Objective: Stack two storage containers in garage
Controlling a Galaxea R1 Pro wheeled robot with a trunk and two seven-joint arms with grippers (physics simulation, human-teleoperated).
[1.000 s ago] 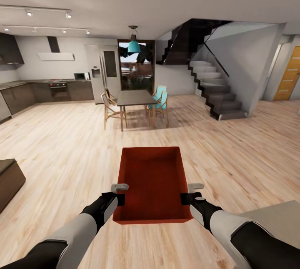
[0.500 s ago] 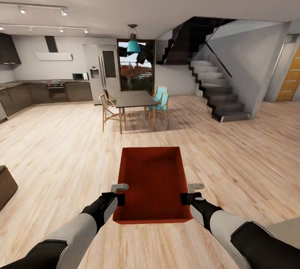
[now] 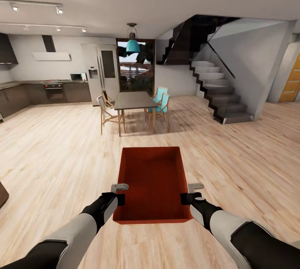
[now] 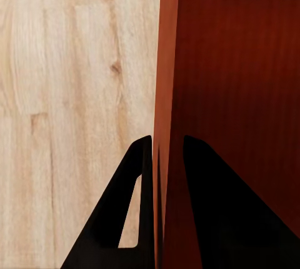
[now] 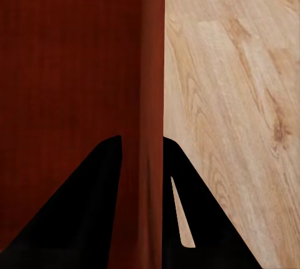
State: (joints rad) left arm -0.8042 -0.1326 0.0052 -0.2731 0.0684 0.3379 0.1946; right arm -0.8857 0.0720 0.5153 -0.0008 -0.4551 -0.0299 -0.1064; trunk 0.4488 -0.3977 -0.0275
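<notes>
One orange-red storage container (image 3: 152, 185) is up off the ground, carried level in front of the robot between both arms, open top to the camera and nothing inside it. The left gripper (image 3: 120, 194) is clamped over the container's left long wall, one finger inside and one outside; the left wrist view shows the dark fingers (image 4: 215, 219) pinching that thin wall edge-on. The right gripper (image 3: 188, 194) does the same on the right long wall, and the right wrist view shows its fingers (image 5: 87, 213) astride the wall too.

Under it all runs a light wood plank floor (image 3: 54, 152), pale with darker grain and knots, stretching wide and open. Straight ahead stands a dark dining table (image 3: 134, 101) with wooden chairs (image 3: 106, 112) on its left and teal-cushioned chairs (image 3: 161, 103) on its right, under a teal pendant lamp (image 3: 133, 46). Behind it is a tall glass door (image 3: 134, 71) with greenery outside.

Off to the left is the kitchen: dark cabinets (image 3: 46, 93), an oven, a microwave (image 3: 78, 76), a white range hood (image 3: 52, 56) and a tall fridge (image 3: 100, 73), with track lights on the ceiling. To the right a staircase (image 3: 218, 94) climbs against a grey wall, and at the far right edge there's an orange wooden door (image 3: 291, 81).
</notes>
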